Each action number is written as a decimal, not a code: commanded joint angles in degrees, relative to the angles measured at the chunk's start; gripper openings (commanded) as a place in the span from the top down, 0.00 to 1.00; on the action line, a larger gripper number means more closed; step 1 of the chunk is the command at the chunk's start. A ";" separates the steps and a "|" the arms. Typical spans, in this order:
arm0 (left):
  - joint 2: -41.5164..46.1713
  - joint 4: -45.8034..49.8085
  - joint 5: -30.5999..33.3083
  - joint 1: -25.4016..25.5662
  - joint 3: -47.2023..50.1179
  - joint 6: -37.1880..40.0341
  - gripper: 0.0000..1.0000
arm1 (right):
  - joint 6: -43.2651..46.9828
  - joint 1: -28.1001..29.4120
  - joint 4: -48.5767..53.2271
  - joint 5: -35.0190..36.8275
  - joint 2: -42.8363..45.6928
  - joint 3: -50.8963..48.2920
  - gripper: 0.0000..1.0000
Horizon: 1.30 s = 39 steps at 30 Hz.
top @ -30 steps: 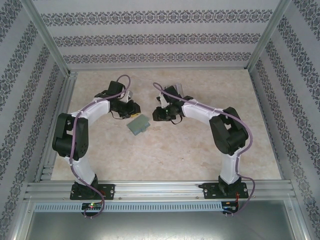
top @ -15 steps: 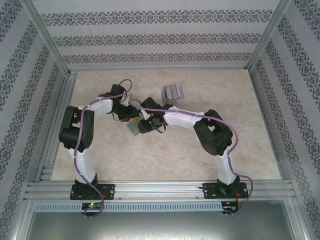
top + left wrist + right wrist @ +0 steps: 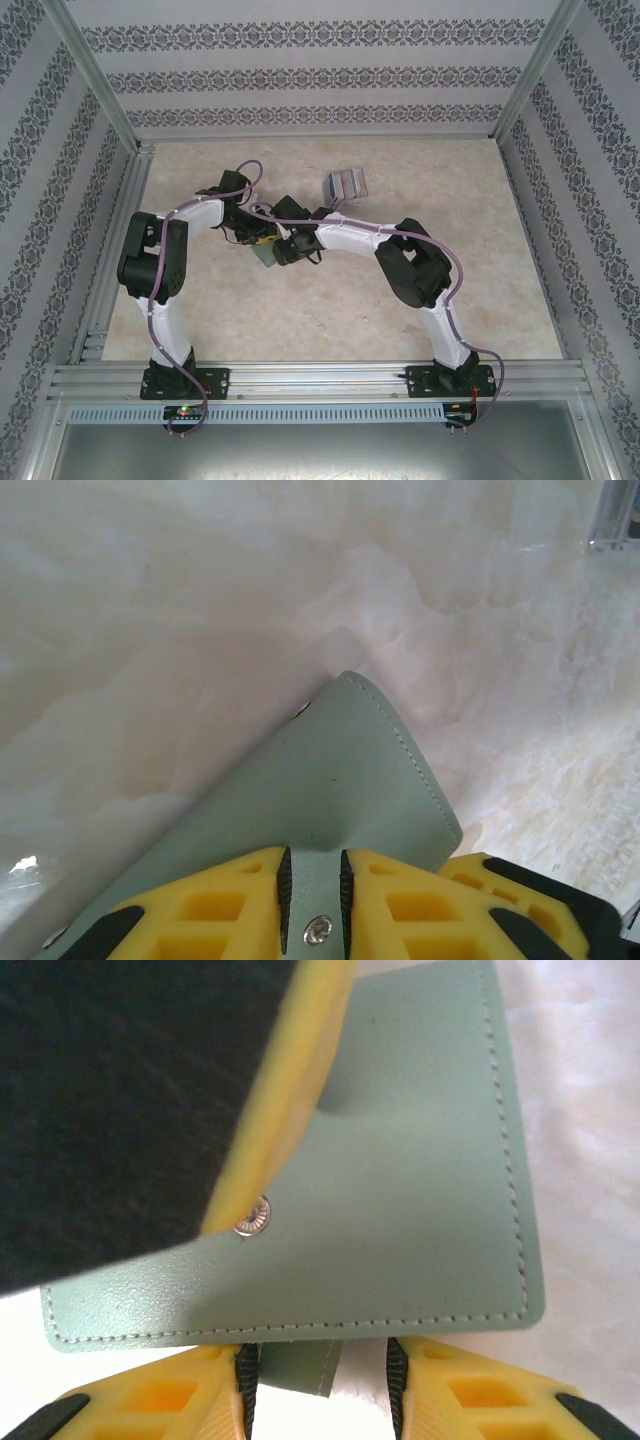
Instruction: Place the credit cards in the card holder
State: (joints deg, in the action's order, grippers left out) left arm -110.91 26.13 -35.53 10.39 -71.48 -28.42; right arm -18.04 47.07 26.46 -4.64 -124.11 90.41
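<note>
Top view: the marble table (image 3: 400, 300) is seen walled in by patterned panels (image 3: 300, 80). The cards (image 3: 346, 186) are left standing alone at the back, well apart from both arms. The holder (image 3: 263, 256) is found left of centre, mostly covered by the two wrists; only a green corner is seen. The left gripper (image 3: 258, 237) is set on it from the back-left and the right gripper (image 3: 278, 250) is brought in from the right, the two just beside each other. A second ago the holder lay uncovered between the grippers and the right one was held back by the cards; since then the right arm has been swung across to the holder.

Left wrist: the left gripper (image 3: 313, 900) is seen held a little open over the panel of the holder (image 3: 320, 780), a metal snap (image 3: 318, 930) showing between the pads. The panel lies on the table (image 3: 150, 600).

Right wrist: much of the holder (image 3: 420, 1180) is blocked by the left arm's black body and one yellow finger (image 3: 290, 1090), resting beside a snap (image 3: 258, 1220). The right gripper (image 3: 315, 1395) is held spread, a green flap (image 3: 295, 1368) lying between its jaws with room to spare on one side.
</note>
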 commanded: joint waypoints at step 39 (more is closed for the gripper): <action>-6.42 -4.33 -0.71 -1.26 3.61 0.52 0.82 | 2.74 -4.31 -57.50 -8.74 16.99 -38.47 1.00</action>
State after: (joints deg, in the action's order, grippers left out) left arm -113.80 20.78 -42.78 9.72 -69.73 -28.51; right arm -15.00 42.94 -23.27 -10.63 -109.12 53.30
